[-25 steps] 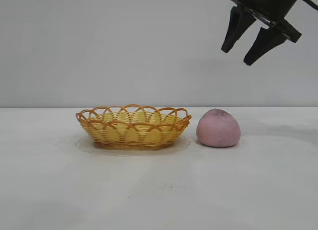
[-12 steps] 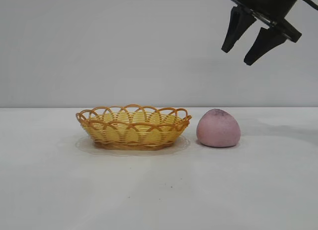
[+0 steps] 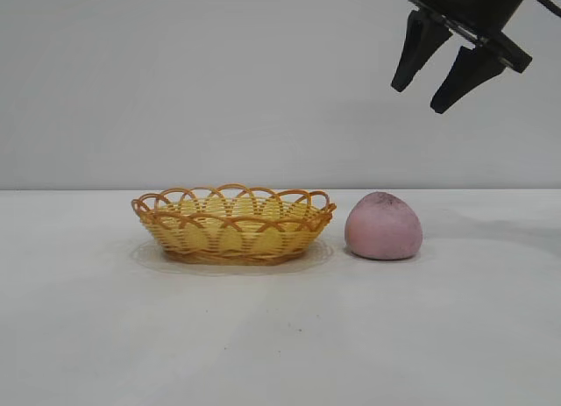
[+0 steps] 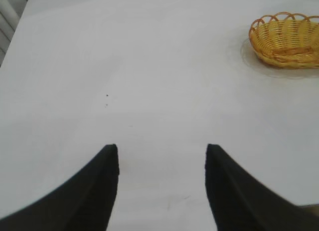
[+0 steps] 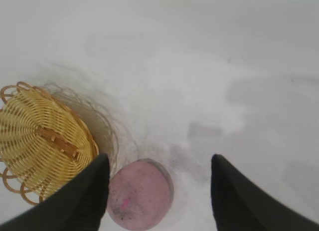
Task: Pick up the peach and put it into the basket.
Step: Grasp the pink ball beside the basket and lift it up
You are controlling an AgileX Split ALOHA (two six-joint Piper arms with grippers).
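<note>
The peach (image 3: 384,226), a dusty pink lump with a dark smudge on top, rests on the white table just right of the basket (image 3: 233,224), a shallow yellow woven oval with an orange-brown looped rim. High above the peach and a little to its right hangs my right gripper (image 3: 418,100), open and empty. From its wrist camera the peach (image 5: 140,193) lies far below between the fingers, nearer one of them, beside the basket (image 5: 42,146). My left gripper (image 4: 162,150) is open over bare table, with the basket (image 4: 286,40) far off.
The white table (image 3: 280,336) stretches wide in front of and around both objects. A plain grey wall stands behind.
The basket and the peach sit a hair further left in the exterior view. Both grippers stay as they were.
</note>
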